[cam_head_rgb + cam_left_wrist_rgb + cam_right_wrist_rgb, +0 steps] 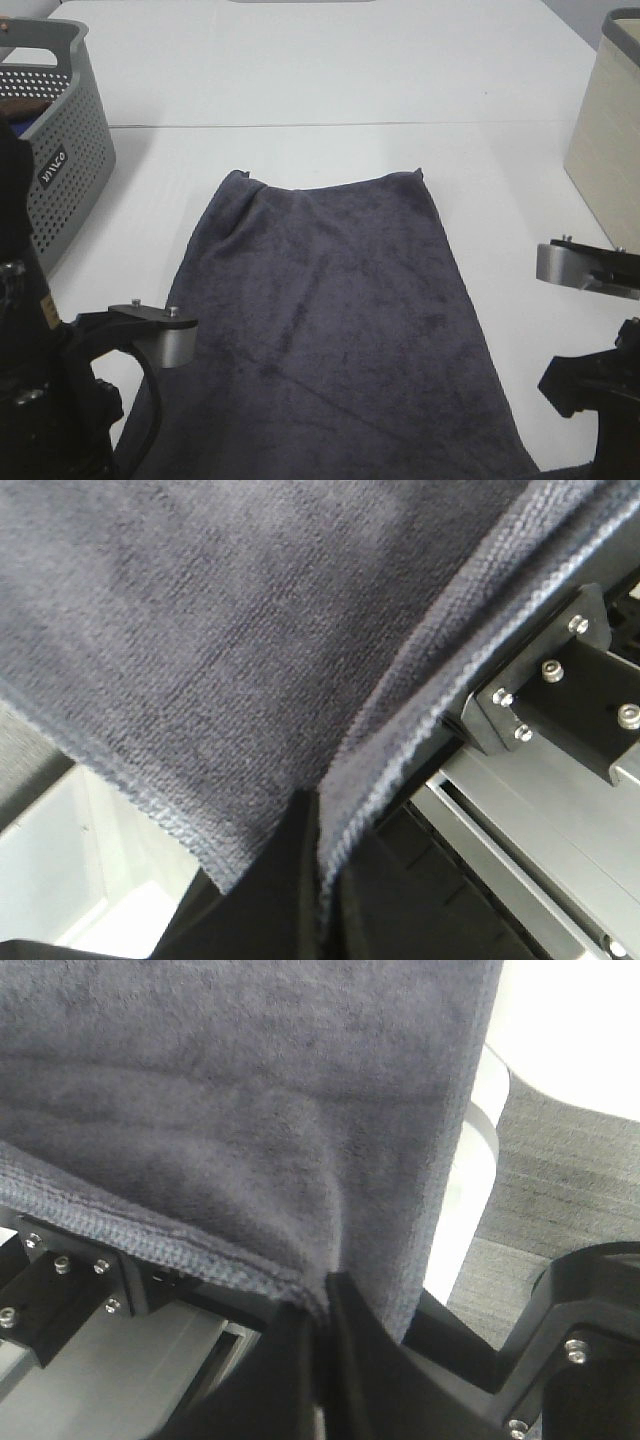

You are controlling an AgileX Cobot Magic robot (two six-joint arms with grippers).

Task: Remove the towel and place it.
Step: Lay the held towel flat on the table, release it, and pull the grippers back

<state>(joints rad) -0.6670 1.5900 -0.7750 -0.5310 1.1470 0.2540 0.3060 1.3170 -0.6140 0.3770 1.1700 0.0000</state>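
The dark charcoal-grey towel lies spread flat on the white table, running from mid-table down over the near edge. In the left wrist view my left gripper is shut, its black fingers pinching the towel's hemmed edge. In the right wrist view my right gripper is likewise shut on the towel's hem, with cloth draped above it. In the high view only the arms' bodies show at the lower left and lower right; the fingertips are out of frame.
A grey perforated basket stands at the far left with dark and blue items inside. A beige container stands at the right edge. Grey carpet shows below the table's near edge.
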